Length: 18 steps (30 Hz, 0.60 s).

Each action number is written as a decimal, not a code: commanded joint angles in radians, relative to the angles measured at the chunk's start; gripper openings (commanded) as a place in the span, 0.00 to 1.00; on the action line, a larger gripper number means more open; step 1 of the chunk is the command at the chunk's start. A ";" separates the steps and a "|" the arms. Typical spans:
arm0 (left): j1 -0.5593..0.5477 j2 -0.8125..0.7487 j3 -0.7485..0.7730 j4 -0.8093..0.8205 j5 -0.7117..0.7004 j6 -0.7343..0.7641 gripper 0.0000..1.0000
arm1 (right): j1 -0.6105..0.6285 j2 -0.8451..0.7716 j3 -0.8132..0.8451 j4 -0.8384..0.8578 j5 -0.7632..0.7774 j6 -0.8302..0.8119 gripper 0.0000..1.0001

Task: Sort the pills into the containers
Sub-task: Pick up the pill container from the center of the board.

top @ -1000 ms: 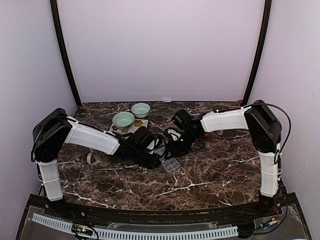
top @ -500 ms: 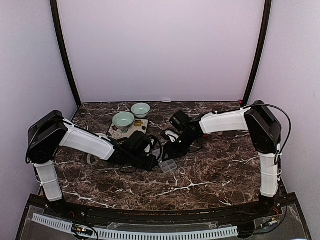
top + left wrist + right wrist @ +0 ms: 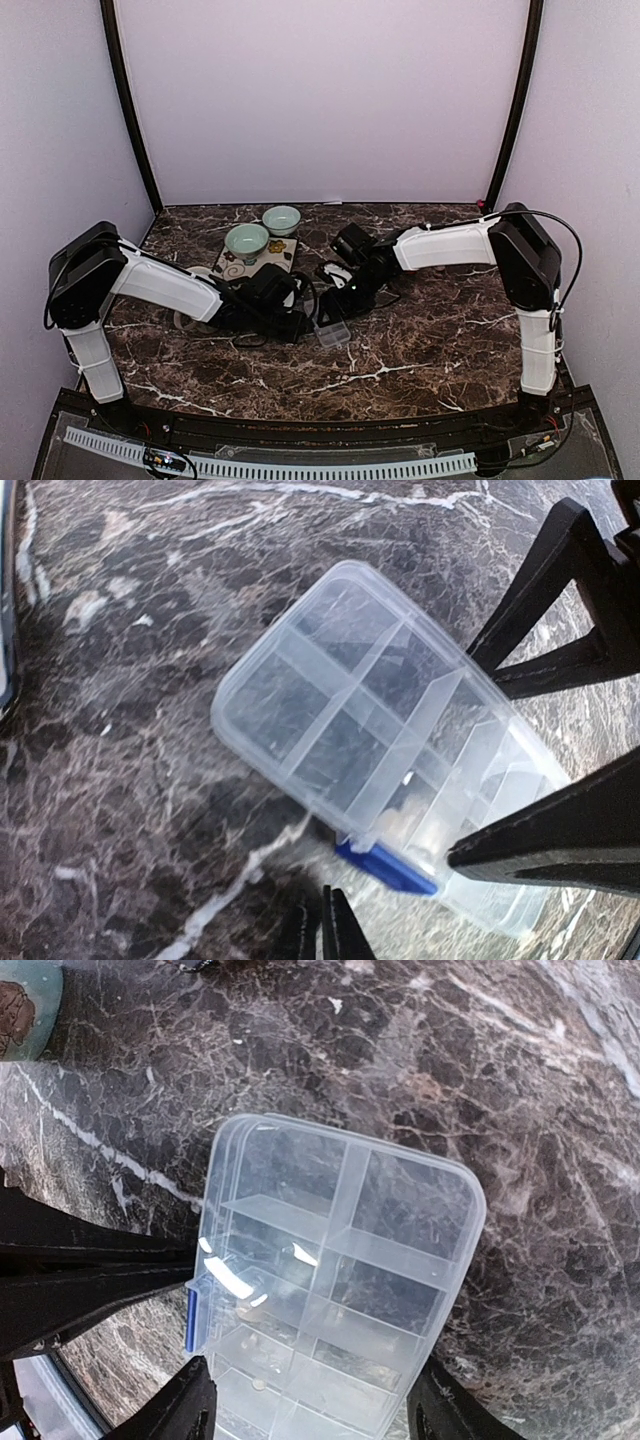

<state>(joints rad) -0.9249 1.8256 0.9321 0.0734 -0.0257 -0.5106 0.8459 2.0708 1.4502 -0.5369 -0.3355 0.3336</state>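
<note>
The clear organiser box (image 3: 334, 333) lies flat on the marble, its divided containers (image 3: 390, 1205) showing. A blue latch (image 3: 386, 868) sits on one long side. A few small pale pills (image 3: 258, 1384) lie in cells at the box's near end in the right wrist view. My right gripper (image 3: 320, 1410) is open, and its fingers (image 3: 188, 1405) straddle that end of the box. My left gripper (image 3: 326, 932) is shut and empty, its tips just short of the blue latch. In the top view both grippers meet at the box, left gripper (image 3: 298, 323) and right gripper (image 3: 335, 306).
Two pale green bowls (image 3: 246, 240) (image 3: 281, 218) stand on a patterned mat (image 3: 235, 268) behind the left arm. A cream mug (image 3: 192, 320) is partly hidden under that arm. Dark cables lie between the two wrists.
Both wrists and the box have shifted slightly left. The right jaws have widened around the box. The left tips stay close together.
</note>
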 commanded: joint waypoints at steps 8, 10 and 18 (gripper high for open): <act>0.005 -0.055 -0.054 -0.030 -0.016 -0.022 0.07 | 0.015 0.013 0.027 -0.105 0.091 0.004 0.73; 0.006 -0.058 -0.056 -0.029 -0.018 -0.017 0.07 | 0.015 0.014 0.037 -0.115 0.102 0.004 0.74; 0.006 -0.069 -0.063 -0.026 -0.021 -0.009 0.07 | 0.019 0.045 0.109 -0.147 0.115 0.010 0.75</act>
<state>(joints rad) -0.9249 1.7977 0.8955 0.0814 -0.0319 -0.5240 0.8577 2.0842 1.5112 -0.6456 -0.2481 0.3351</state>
